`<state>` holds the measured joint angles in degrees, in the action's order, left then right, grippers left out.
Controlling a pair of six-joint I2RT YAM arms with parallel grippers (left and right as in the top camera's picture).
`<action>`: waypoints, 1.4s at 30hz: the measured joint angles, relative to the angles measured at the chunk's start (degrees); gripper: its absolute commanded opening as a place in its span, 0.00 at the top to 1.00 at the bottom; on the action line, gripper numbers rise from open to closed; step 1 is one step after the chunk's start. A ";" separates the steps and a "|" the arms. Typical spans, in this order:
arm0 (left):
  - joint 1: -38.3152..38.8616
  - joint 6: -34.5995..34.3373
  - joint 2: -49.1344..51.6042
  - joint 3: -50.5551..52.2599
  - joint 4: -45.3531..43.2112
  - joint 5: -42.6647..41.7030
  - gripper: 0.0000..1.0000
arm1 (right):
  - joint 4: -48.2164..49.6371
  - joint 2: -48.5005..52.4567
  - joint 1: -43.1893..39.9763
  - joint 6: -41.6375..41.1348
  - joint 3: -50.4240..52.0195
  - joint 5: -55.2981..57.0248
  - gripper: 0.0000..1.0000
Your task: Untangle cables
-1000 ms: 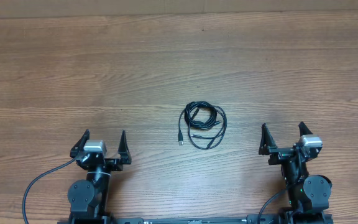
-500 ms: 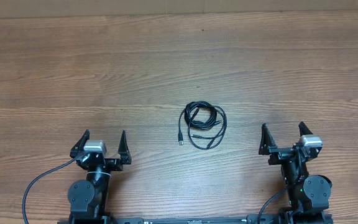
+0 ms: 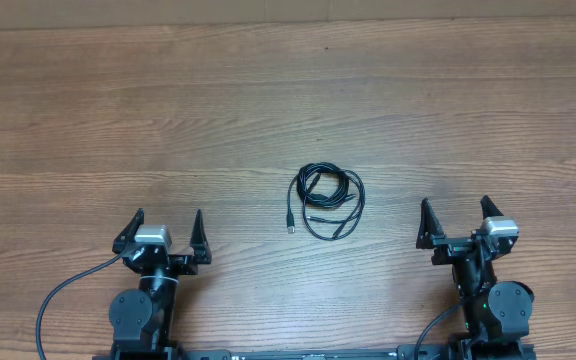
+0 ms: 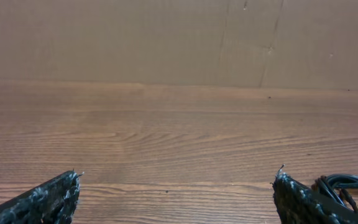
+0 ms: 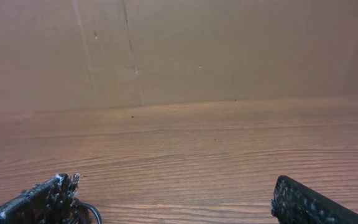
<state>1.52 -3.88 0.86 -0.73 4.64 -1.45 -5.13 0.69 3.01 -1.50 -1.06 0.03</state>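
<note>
Nothing is changing over the last second. Both arms are sitting parked at the near edge of the desk (image 3: 268, 100), and the cables (image 3: 328, 203) are lying exactly where they were.

Left hand (image 3: 167, 216) is standing spread wide, gripping nothing. Right hand (image 3: 455, 204) is doing the same, spread and empty.

The cables are resting as one small coiled bundle near mid-desk, between the two hands and a little farther out, well apart from both. One plug (image 3: 289, 227) is sticking out on the side toward the left hand. Left wrist view is showing the bundle at its lower right corner, and right wrist view is showing a loop at its lower left.

My read: untangling isn't starting yet, since the loops are overlapping and no strand is lying separate. The next move is probably calling for one hand pinning the coil while the other is drawing the plug end out. I'm not managing to count the cords in the bundle.
</note>
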 measured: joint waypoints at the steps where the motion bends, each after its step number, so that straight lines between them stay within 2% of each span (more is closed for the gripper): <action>1: 0.00 0.00 0.00 0.00 0.00 0.00 0.00 | 0.00 0.00 0.00 -0.02 0.02 -0.02 0.00; 17: 0.00 0.02 0.00 0.00 -0.09 0.02 0.01 | 0.02 0.00 0.00 0.00 0.00 0.00 0.00; 26: 0.00 1.31 0.00 0.11 -0.20 3.26 0.00 | 0.00 0.00 0.00 0.00 0.00 0.00 0.00; 42: 0.00 0.83 0.00 -0.13 0.52 1.73 0.00 | 0.04 0.00 -0.02 0.00 0.02 0.00 0.00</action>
<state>1.52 -3.05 0.86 -0.86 5.17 0.27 -5.08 0.69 2.98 -1.50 -1.04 0.03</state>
